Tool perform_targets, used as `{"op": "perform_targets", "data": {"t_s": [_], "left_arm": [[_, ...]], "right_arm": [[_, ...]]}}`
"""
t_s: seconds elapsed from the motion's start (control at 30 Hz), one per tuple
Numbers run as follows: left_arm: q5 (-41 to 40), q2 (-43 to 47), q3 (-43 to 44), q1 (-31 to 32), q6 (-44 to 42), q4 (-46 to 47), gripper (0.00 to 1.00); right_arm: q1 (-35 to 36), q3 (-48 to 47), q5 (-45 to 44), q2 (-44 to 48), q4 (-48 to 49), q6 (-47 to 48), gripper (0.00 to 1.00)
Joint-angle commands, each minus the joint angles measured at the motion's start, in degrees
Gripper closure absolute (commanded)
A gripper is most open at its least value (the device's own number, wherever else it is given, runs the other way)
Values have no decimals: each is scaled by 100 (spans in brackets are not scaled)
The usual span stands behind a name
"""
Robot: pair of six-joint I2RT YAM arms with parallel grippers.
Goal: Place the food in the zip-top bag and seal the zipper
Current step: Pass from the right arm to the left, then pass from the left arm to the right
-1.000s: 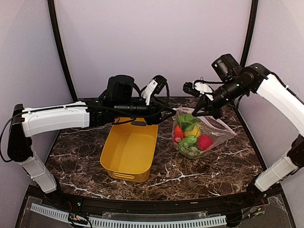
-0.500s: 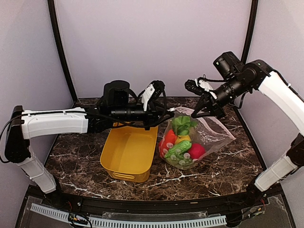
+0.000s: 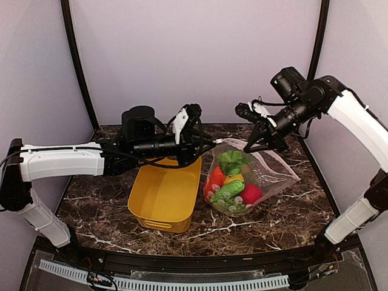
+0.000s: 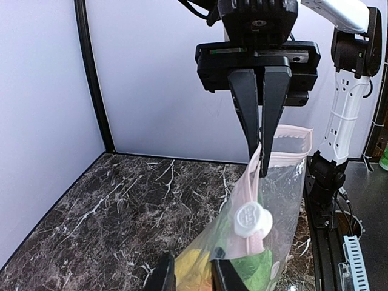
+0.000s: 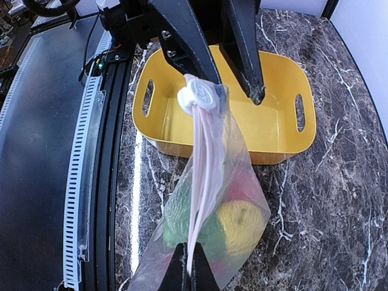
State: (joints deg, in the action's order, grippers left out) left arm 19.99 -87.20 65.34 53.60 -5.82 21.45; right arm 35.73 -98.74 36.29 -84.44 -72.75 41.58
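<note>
Now that the left gripper (image 5: 236, 90) has narrowed its fingers, which stood wider a second ago, they appear to be still closing on the near end of the zip-top bag's (image 3: 274, 171) mouth, right at the white slider (image 4: 251, 219). The left arm has drawn back a little toward its own side, so the pinkish zipper (image 5: 203, 157) runs taut between the two grippers. The right gripper (image 4: 262, 167) has its fingers pressed together partway along that strip.

The bag hangs between the grippers with its bottom resting on the marble table (image 3: 285, 212). Its belly has swung toward the yellow tub (image 3: 159, 225) and the food has tumbled with it: the cucumber (image 3: 227, 191) now lies across the front, the red round fruit (image 3: 250, 193) beside it, and the lemon (image 3: 233, 179) and carrot (image 3: 215, 177) above. The tub looks bare, so loading seems finished – only the seal is left.

By the right fingers the mouth gapes, so the zipper is not yet closed. The slider probably has to travel the whole strip toward the right gripper. The run up to there is short and hemmed in by both sets of fingers. The tub's rim sits just beside the bag and under the left gripper, while open marble lies to the bag's right and front.
</note>
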Motion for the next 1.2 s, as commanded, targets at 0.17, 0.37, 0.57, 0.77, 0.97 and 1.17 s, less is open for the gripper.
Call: {"op": "perform_targets", "data": {"t_s": [0.17, 0.37, 0.57, 0.77, 0.97, 1.17], "left_arm": [[283, 0, 179, 0, -145, 245, 81], [645, -121, 364, -1, -124, 135, 89], [871, -74, 365, -8, 87, 155, 99], [1004, -88, 611, -7, 514, -323, 99], [862, -132, 746, 13, 941, -641, 99], [799, -92, 728, 12, 986, -667, 99]], "right_arm": [[-13, -190, 308, -48, -89, 67, 100], [-23, -276, 398, -91, -82, 43, 100], [-22, -355, 311, -175, 59, -28, 98], [96, -705, -9, -395, 686, -520, 65], [602, -1087, -185, -722, 691, -445, 61], [879, -921, -438, -681, 835, -417, 69]]}}
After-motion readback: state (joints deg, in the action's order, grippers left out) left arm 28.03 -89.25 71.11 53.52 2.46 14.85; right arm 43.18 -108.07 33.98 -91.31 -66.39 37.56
